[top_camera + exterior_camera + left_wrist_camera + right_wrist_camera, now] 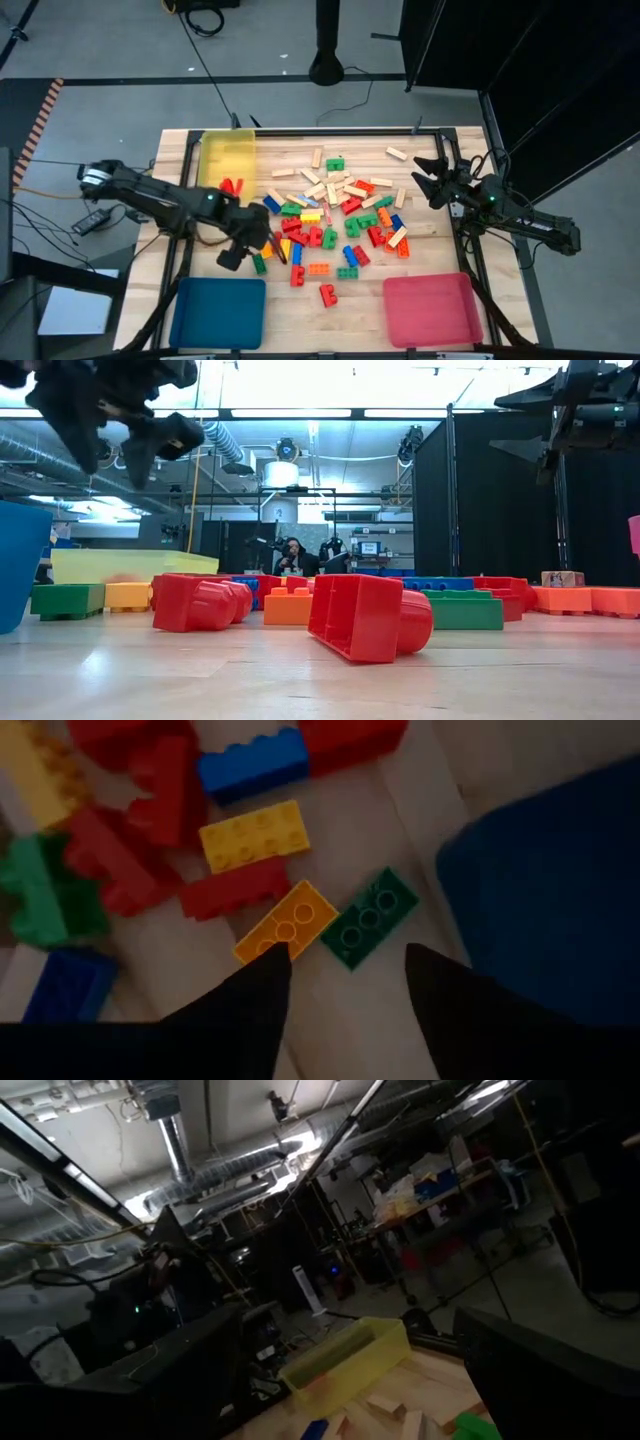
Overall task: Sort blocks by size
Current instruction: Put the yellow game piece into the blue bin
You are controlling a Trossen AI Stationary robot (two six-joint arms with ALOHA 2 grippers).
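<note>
Pale wooden table (180,160), scattered blocks (330,215), yellow tray (226,158), blue tray (218,312), seemingly pink tray (430,308)

Your blocks (335,215) lie loose across the table's middle: studded bricks in red, green, blue, yellow and orange, with pale wooden bars along the far edge of the heap. Just ahead of the left gripper (345,975), an orange brick (287,923) and a green brick (368,916) lie flat, studs down, touching at a corner.
</note>
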